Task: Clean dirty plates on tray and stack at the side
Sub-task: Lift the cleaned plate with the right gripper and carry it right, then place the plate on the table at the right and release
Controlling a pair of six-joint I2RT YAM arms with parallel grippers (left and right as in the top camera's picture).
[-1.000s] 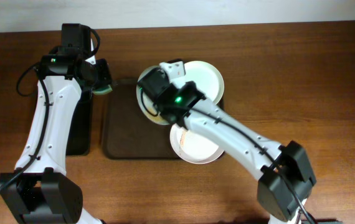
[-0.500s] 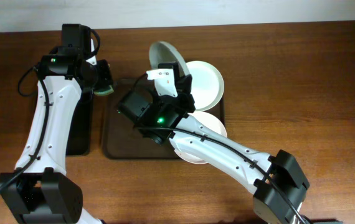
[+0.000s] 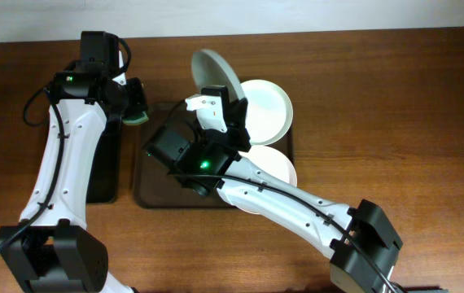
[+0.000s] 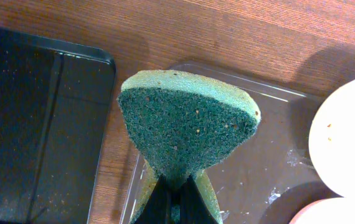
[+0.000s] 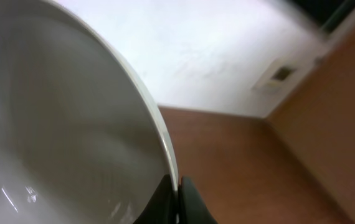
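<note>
My right gripper is shut on the rim of a white plate and holds it tilted on edge above the far rim of the dark brown tray. A second plate lies at the tray's far right and a third plate at its near right, partly under my right arm. My left gripper is shut on a green sponge held over the tray's far-left corner.
A narrow glossy black tray lies left of the brown tray, under my left arm. Bare wooden table stretches to the right. A white wall shows behind the held plate in the right wrist view.
My right gripper raised the held plate higher and tipped it up on edge toward the far side. The left arm with the sponge stayed put.
</note>
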